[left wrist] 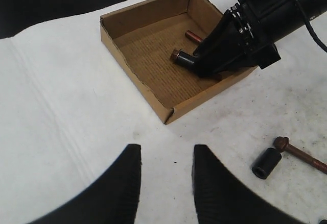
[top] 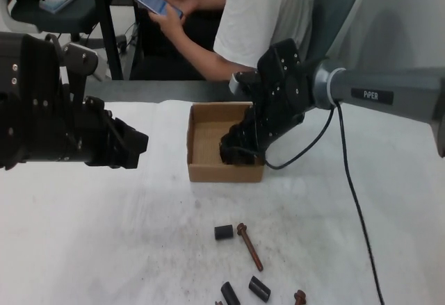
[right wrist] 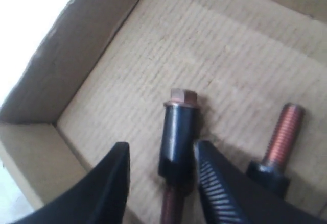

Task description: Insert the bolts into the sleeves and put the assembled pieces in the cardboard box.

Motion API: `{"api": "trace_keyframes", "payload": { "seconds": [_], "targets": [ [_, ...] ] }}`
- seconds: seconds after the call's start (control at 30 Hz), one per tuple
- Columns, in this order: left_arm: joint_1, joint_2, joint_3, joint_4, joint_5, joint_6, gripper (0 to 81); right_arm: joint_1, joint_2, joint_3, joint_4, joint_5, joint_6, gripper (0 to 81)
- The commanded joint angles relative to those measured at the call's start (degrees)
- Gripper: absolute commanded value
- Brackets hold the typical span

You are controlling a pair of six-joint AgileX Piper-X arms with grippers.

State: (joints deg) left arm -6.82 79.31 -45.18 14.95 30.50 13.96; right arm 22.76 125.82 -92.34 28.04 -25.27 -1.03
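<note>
Two pieces done, lying inside the cardboard box [top: 201, 173]. Right gripper [right wrist: 161, 150] down in the box too, fingers open on both sides of one sleeved bolt [right wrist: 176, 132], second sleeved bolt [right wrist: 280, 137] just beside. Left gripper [left wrist: 166, 152] outside the box, fingers open, holding nothing. Loose bolt [top: 248, 246] and loose sleeve [top: 223, 233] near the box.

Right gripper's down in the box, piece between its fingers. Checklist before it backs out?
1. Right gripper inside box: ok.
2. Bolt through sleeve, head seated: ok.
3. Both fingers off the sleeve: cannot tell; one is clear, the other looks close.
4. Piece resting on box floor: cannot tell.
5. Second piece apart from this one: ok.
6. Left gripper open, outside box: ok.
</note>
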Motion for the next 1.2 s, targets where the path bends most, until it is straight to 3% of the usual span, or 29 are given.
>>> {"api": "trace_keyframes", "payload": {
  "seconds": [0.0,0.23,0.4,0.6,0.7,0.9,1.17],
  "targets": [
    [-0.16,-0.67,-0.7,-0.18,0.42,-0.22,32.0,-0.52,-1.17,-2.3,-0.22,-0.12,0.19,40.7],
    [-0.16,-0.67,-0.7,-0.18,0.42,-0.22,32.0,-1.0,-1.26,-8.84,0.64,-0.22,1.45,40.7],
    [-0.16,-0.67,-0.7,0.6,-0.02,-0.22,32.0,-1.91,-1.42,-12.49,9.7,-0.37,1.03,40.5],
    [-0.16,-0.67,-0.98,3.38,-4.36,2.6,32.0,-4.75,-3.89,-14.88,35.16,2.97,-13.26,35.6],
    [-0.16,-0.67,-2.51,5.53,-4.36,2.23,32.0,-6.56,-7.24,-14.9,40.08,-1.9,-14.09,35.7],
    [-0.29,-0.67,-8.33,12.88,-4.24,0.57,32.0,-8.09,-15.91,-14.87,49.81,6.11,-18.8,35.7],
    [-5.48,1.57,-9.61,18.84,-2.71,1.05,32.5,-7.41,-24.17,-14.52,55.01,6.08,-18.04,35.7]
  ]
}}
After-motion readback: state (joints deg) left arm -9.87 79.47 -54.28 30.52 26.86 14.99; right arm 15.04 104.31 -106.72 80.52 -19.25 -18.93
